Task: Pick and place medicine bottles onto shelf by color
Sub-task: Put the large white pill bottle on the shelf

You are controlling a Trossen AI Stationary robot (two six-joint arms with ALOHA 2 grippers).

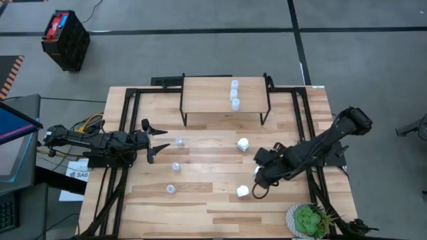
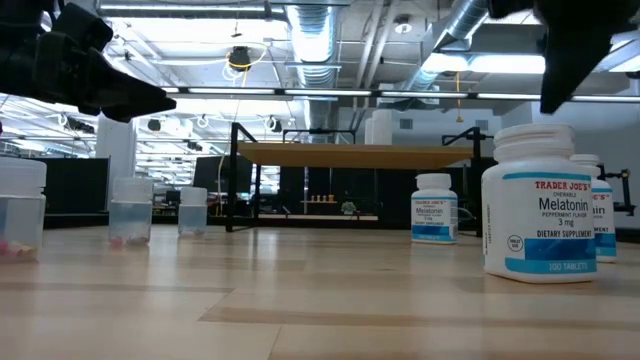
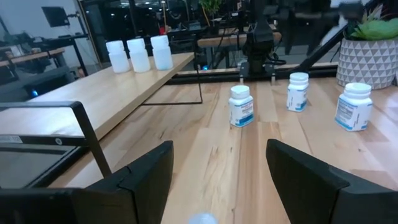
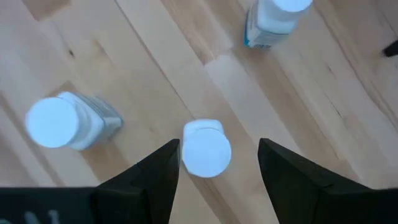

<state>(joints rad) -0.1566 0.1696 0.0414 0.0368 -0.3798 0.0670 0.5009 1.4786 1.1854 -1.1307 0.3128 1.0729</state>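
Note:
The shelf (image 1: 225, 94) stands at the table's far middle, with three white bottles (image 1: 234, 94) in a row on it. Three clear bottles (image 1: 176, 166) stand upright on the table's left half. Two more white bottles (image 1: 243, 144) (image 1: 243, 191) stand right of centre. A third white bottle (image 4: 206, 149) stands below my right gripper (image 4: 217, 149). That gripper is open and points steeply down, a finger on either side above the cap, without touching it. My left gripper (image 1: 157, 140) waits open and level at the left, nothing between its fingers.
A green potted plant (image 1: 308, 220) sits at the table's near right corner, close beside my right arm. Black frame rails run along both table sides. A black crate (image 1: 65, 39) stands on the floor beyond the table.

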